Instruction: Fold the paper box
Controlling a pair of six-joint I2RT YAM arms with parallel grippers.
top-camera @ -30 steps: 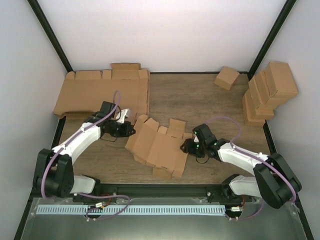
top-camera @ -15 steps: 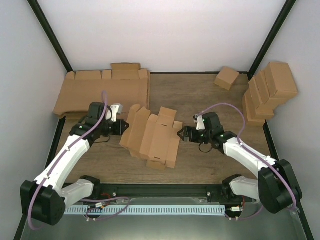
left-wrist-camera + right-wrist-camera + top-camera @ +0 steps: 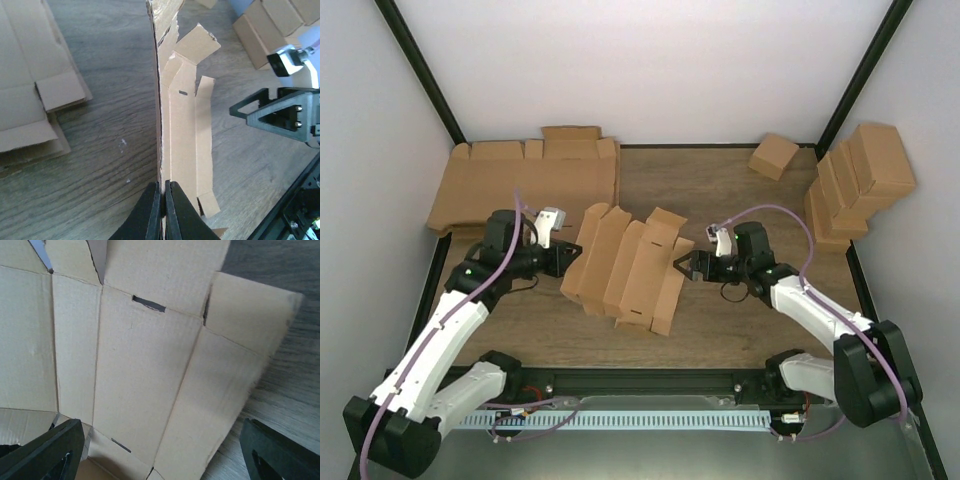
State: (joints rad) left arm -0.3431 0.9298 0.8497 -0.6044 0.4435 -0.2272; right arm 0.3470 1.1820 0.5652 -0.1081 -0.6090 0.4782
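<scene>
1. Stage: early folding; paper box [image 3: 625, 268] stands half-raised on the table [image 3: 720, 200].
2. Left fingers [image 3: 145, 215] pinch its left edge; right fingers [image 3: 45, 450] are spread, just beside its right flap.
3. Next probably calls for pressing a panel over.

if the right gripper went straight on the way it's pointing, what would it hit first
Most likely the plain brown cardboard die-cut box: the open right gripper points straight at its nearest panel, which fills the wrist view. The exact gap is unclear.
</scene>
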